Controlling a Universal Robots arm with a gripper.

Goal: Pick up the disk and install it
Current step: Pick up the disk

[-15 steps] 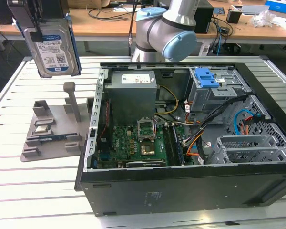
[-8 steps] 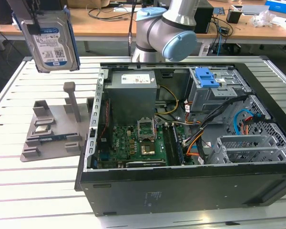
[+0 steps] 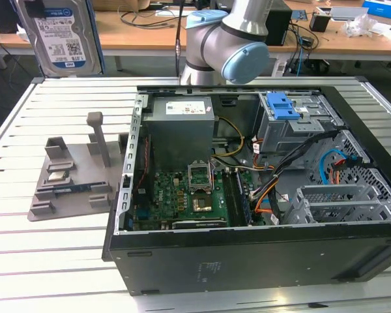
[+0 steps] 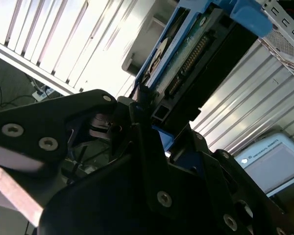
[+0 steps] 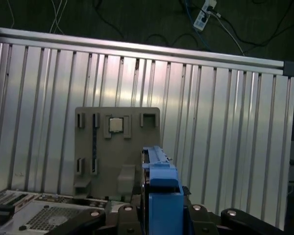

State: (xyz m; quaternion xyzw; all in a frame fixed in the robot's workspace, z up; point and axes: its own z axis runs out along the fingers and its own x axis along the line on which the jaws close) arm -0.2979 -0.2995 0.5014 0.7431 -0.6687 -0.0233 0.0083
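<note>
The end effector (image 4: 149, 120) is clamped on the disk (image 3: 58, 36), held aloft over the bench (image 3: 65, 261) at the exterior view's left, well apart from the open computer case (image 3: 247, 251), so I'd judge this carry wants a firm, untwisted grip with the blue rails (image 5: 161, 188) square.

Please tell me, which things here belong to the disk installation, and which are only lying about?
Job: flat silver hard drive with blue plastic rail frame; black hand shut on it; open black computer case.
Lying about: grey plastic holder plate; large grey power supply box.
</note>
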